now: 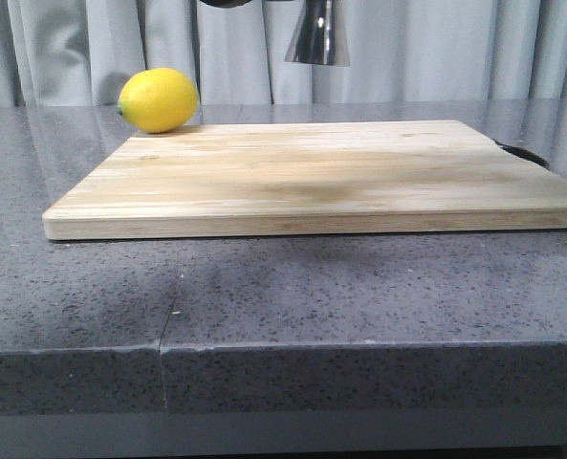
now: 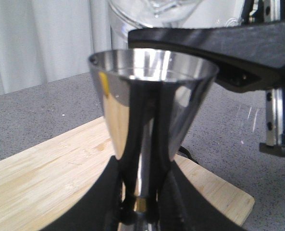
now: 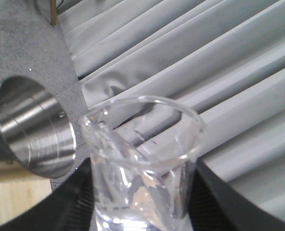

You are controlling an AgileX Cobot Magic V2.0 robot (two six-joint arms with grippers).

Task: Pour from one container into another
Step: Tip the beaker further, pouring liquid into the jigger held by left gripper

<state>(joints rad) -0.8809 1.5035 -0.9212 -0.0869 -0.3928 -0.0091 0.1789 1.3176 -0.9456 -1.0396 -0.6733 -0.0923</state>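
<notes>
My left gripper [image 2: 142, 204] is shut on the narrow waist of the steel jigger [image 2: 152, 96] and holds it upright, high above the wooden cutting board [image 2: 51, 178]. In the front view only the jigger's lower cone [image 1: 318, 36] shows, at the top edge. My right gripper [image 3: 142, 214] is shut on the clear glass beaker [image 3: 142, 159]. The beaker is tilted, with its rim close beside the jigger's open mouth [image 3: 34, 127]. In the left wrist view the beaker [image 2: 154, 8] hangs just above and behind the jigger's rim, with a black right finger [image 2: 229, 43] across it. I cannot tell whether liquid is flowing.
A yellow lemon [image 1: 158, 99] lies at the far left corner of the cutting board [image 1: 321, 177], which rests on a grey speckled countertop [image 1: 283, 296]. A black loop [image 1: 522, 153] shows at the board's right end. Grey curtains [image 1: 455, 48] hang behind.
</notes>
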